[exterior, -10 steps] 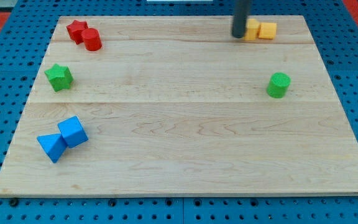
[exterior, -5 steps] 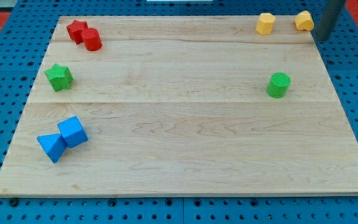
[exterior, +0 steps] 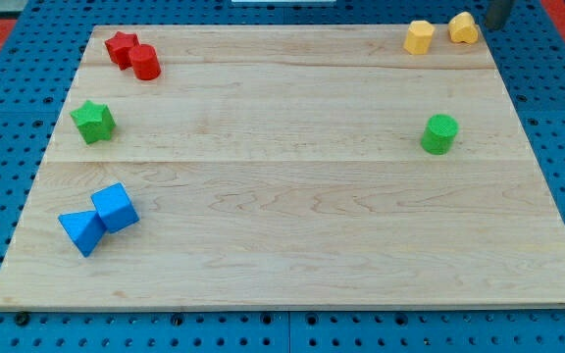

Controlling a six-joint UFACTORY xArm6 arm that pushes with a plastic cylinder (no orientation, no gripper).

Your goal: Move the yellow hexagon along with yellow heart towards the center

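The yellow hexagon (exterior: 419, 37) sits near the top right edge of the wooden board (exterior: 292, 226). The yellow heart (exterior: 463, 27) lies just to its right, at the board's top edge, with a small gap between them. Only the lower end of my dark rod shows at the view's top right; my tip (exterior: 496, 26) is just right of the yellow heart, close to it or touching it. Both yellow blocks are far from the board's centre.
A green cylinder (exterior: 439, 133) stands on the right side. A red star (exterior: 121, 46) and red cylinder (exterior: 146, 62) sit top left, a green star (exterior: 93, 121) at the left, and a blue cube (exterior: 116, 207) and blue triangle (exterior: 81, 231) bottom left.
My rod went from the left of the yellow pair round to the right of the heart. The two yellow blocks came apart; the heart has since slid a little left toward the hexagon.
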